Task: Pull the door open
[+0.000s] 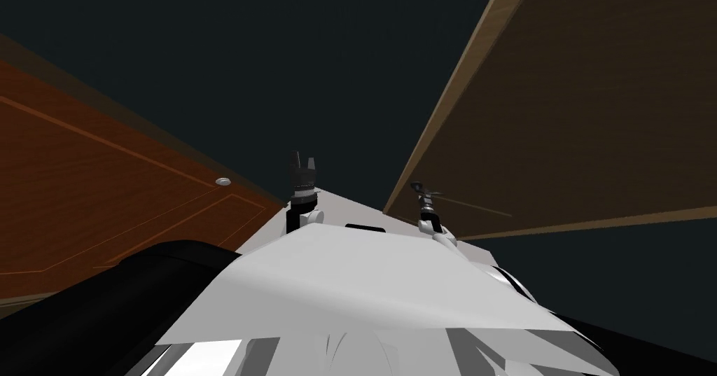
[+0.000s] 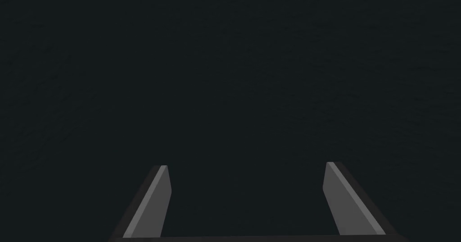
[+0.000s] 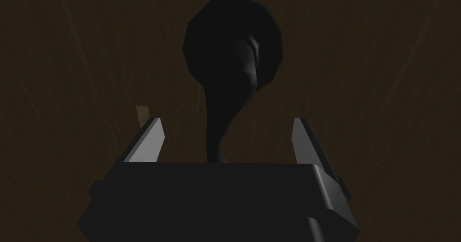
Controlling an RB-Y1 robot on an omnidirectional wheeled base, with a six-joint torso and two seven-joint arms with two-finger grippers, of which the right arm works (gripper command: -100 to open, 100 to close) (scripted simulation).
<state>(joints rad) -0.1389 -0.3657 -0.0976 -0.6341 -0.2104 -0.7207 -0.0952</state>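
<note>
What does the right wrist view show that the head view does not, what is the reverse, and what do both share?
The right wrist view adds the dark lever handle with its round base; the lever runs between the open fingers of the right gripper, which do not press it. The head view adds the left gripper, open, raised before a dark area, and on my left a reddish-brown panelled door with a small silver knob. Both share the brown wooden door and the right gripper at it.
</note>
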